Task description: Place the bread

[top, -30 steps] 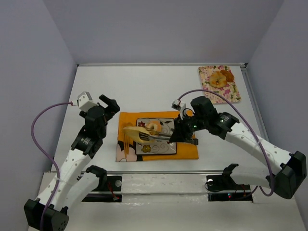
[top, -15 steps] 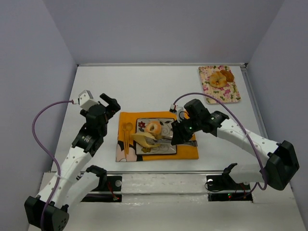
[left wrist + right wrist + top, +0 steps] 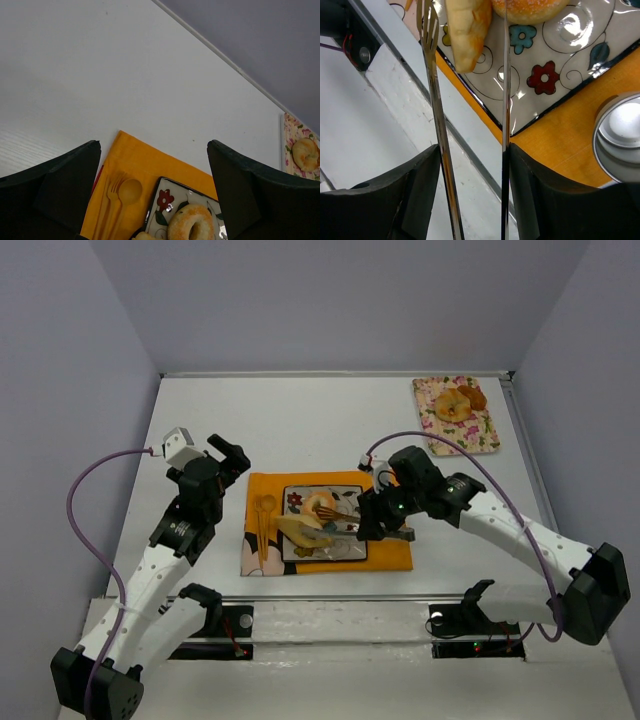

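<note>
A long bread roll [image 3: 303, 531] lies on the front left of the flowered plate [image 3: 350, 502], next to a sugared bagel [image 3: 320, 504]. My right gripper [image 3: 372, 517] holds metal tongs [image 3: 335, 522]. In the right wrist view the gripper [image 3: 472, 150] holds the tongs [image 3: 437, 100] with their arms spread. The roll [image 3: 467, 30] lies between the tips on the plate [image 3: 560, 55], beside the bagel [image 3: 530, 7]. My left gripper [image 3: 232, 460] is open and empty, above the table left of the mat. Its wrist view [image 3: 154, 145] shows the bagel [image 3: 192, 222] and plate [image 3: 165, 200].
The plate sits on an orange mat [image 3: 385, 555] with a wooden spoon and fork [image 3: 127, 190] at its left. A round metal object [image 3: 622, 135] sits on the mat by the plate's corner. A floral tray [image 3: 480, 430] with more bread [image 3: 455, 405] stands at the back right.
My right gripper brought the tongs and roll down. The roll now lies on the plate and the tongs' arms have spread. The left arm stayed still.
</note>
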Motion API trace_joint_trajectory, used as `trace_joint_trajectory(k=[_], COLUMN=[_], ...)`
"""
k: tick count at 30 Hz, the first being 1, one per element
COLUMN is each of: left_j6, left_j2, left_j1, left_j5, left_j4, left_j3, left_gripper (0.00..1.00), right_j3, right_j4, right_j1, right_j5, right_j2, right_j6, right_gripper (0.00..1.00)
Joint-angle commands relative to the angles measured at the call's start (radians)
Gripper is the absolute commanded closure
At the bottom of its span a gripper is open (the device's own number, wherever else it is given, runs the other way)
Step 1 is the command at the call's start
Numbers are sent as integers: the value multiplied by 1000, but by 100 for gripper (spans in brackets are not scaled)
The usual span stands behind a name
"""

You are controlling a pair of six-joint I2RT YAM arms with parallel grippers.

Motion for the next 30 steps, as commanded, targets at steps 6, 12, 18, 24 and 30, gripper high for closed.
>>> trace_joint_trajectory(k=[6,12,18,24,30], left_j6=[12,9,9,12,15], left_j2=[-12,-15,-21,-29,-30], left_j1=[2,2,2,2,2], left_j5=[-8,-3,11,11,9], left_j4=[40,53,60,60,61], left_j3=[37,30,22,10,10], left_gripper=[1,1,1,1,1], right_j3=[111,142,104,-44,-130], right_j4=[13,5,-1,-15,-16], right_j1=[3,-85,-178,-330,-380], right_j5=[263,621,938,1032,1005], right_j2=[-144,-175,-176,-181,-97], right_j6=[84,221,386,564,610], right_gripper=[47,55,55,56,54])
